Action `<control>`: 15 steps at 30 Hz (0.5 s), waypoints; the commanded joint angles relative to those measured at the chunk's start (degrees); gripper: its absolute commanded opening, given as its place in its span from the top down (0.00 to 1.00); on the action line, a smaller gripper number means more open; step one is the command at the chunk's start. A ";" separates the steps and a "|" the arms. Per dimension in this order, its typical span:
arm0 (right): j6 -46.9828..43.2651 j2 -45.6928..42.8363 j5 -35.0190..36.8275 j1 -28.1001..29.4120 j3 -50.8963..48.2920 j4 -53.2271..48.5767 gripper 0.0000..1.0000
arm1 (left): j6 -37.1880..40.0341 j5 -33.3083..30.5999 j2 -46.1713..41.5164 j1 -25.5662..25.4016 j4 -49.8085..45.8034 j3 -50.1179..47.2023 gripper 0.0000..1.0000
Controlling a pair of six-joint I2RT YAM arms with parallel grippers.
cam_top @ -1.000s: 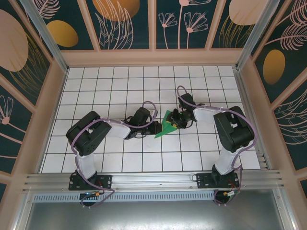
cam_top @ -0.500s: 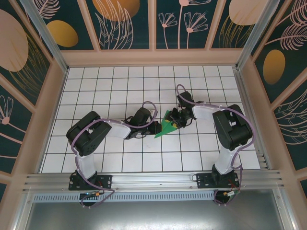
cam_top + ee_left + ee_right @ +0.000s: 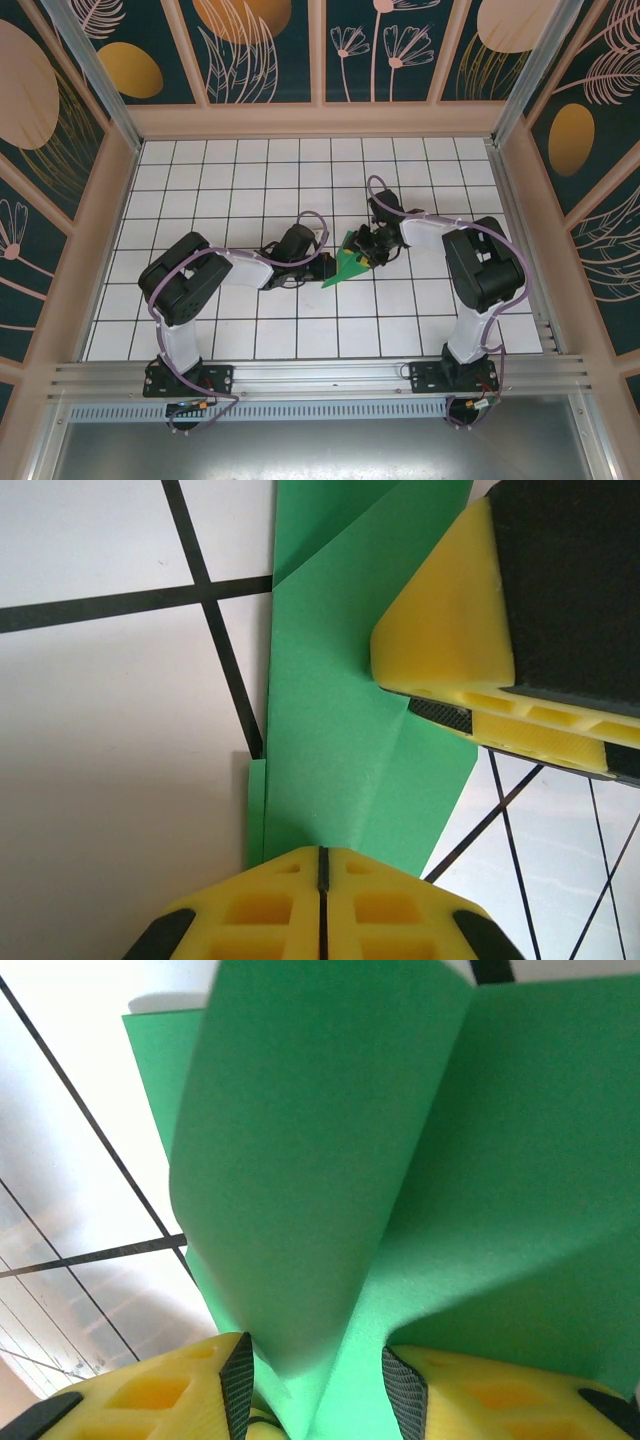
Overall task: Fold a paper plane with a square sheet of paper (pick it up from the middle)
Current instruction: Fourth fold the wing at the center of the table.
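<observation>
In the middle of the white gridded worktop (image 3: 250,180) the two arms are meeting over a green sheet of paper (image 3: 347,264), already folded into a pointed shape that lies slantwise across the tile lines. The left gripper (image 3: 325,266) is reaching in from the left, the right gripper (image 3: 366,252) from the right, both low at the paper.

From the left wrist, the left gripper (image 3: 320,865) is showing its yellow fingers pressed together with no gap, their tips at the near edge of the sheet of paper (image 3: 340,730). Whether they are pinching that edge or only pressing it down I cannot tell. One yellow finger (image 3: 440,630) of the right gripper is sitting on the far side of the paper, where a crease is running toward it.

From the right wrist, the right gripper (image 3: 318,1370) is standing partly parted. A flap of the sheet of paper (image 3: 330,1160) is rising upright between its two fingers, close to the left one, while the rest is lying flatter toward the right.
</observation>
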 commanded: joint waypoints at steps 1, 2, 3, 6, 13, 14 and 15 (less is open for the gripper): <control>-1.08 16.14 16.49 0.32 -6.26 -4.92 0.53 | 1.11 -2.48 0.32 -0.08 -3.00 0.76 0.91; -1.14 16.36 16.49 0.48 -6.16 -4.96 0.53 | 1.10 -2.55 0.40 -0.07 -3.05 0.76 0.90; -1.05 16.46 16.57 0.43 -6.12 -5.02 0.53 | 1.10 -2.59 0.47 -0.08 -3.16 0.79 0.91; -0.95 16.81 16.75 0.46 -6.08 -5.32 0.53 | 1.10 -2.51 0.79 -0.09 -3.52 0.97 0.91; -0.80 17.33 17.35 0.53 -6.06 -5.46 0.57 | 1.18 -2.35 1.11 -0.09 -3.86 1.36 0.91; -0.88 17.44 17.37 0.57 -6.08 -5.46 0.58 | 1.19 -2.33 1.15 -0.09 -3.97 1.34 0.91; -0.93 17.53 17.37 0.64 -6.10 -5.47 0.58 | 1.19 -2.33 1.18 -0.06 -3.90 1.35 0.91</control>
